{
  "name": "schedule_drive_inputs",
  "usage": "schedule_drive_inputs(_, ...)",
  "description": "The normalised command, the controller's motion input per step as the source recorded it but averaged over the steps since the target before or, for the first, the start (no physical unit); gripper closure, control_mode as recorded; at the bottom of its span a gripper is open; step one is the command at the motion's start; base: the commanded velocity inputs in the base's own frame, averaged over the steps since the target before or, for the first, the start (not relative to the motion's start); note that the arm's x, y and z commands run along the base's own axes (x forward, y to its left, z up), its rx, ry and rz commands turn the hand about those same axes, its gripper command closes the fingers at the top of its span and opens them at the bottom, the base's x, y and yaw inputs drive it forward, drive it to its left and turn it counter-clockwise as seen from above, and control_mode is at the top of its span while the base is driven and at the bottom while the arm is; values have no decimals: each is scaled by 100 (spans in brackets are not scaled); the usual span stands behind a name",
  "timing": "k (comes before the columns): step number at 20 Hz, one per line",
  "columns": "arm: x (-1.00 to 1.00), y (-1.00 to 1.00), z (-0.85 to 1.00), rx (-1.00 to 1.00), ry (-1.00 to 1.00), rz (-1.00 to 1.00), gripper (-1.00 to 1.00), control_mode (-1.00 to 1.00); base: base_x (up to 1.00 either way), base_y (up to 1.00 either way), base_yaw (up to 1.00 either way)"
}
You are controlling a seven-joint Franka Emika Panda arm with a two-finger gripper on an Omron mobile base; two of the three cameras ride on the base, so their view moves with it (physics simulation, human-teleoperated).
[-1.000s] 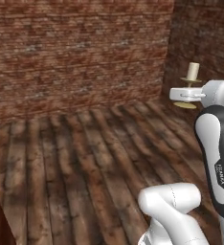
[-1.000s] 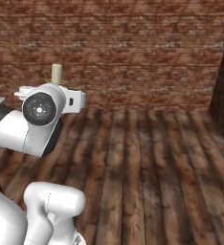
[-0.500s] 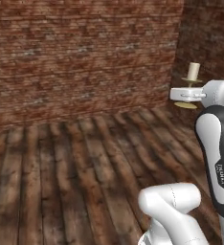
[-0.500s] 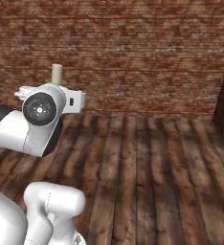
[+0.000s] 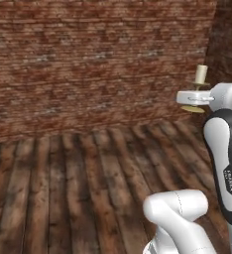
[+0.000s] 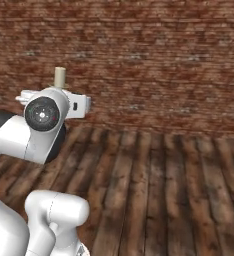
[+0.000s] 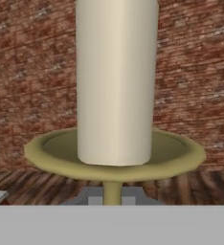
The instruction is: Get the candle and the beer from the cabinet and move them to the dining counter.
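Note:
The candle (image 5: 201, 74) is a cream-white stub on a brass-yellow candlestick with a round saucer. It stands upright at the end of my raised arm, right of centre in the left base view. My gripper (image 5: 195, 97) is shut on the candlestick's stem, between the upper dish and the saucer base. From the right base view the candle (image 6: 60, 77) sticks up behind my white wrist. Close up in the hand view, the candle (image 7: 116, 81) rises from its dish, with the gripper (image 7: 113, 195) closed on the stem below. The beer and the cabinet are out of view; a corner of a pale top, likely the dining counter, shows at the left edge of the hand view.
A red brick wall (image 5: 88, 64) runs across ahead, meeting a darker shaded wall (image 5: 229, 44) at a corner on the right. A dark wooden plank floor (image 5: 88, 173) lies open in front of the base.
The whole scene has slid to the right in both base views, so the camera has turned with the base. The arm and the held candle keep the same pose.

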Motion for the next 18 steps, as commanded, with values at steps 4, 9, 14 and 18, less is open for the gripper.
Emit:
schedule_drive_inputs(4, 0, 0, 0, 0, 0, 0, 100, 100, 71, -19, 28)
schedule_drive_inputs(9, 0, 0, 0, 0, 0, 0, 100, 100, 63, -14, 35)
schedule_drive_inputs(14, 0, 0, 0, 0, 0, 0, 100, 100, 58, -13, 40)
schedule_drive_inputs(18, 0, 0, 0, 0, 0, 0, 100, 100, 54, -13, 46)
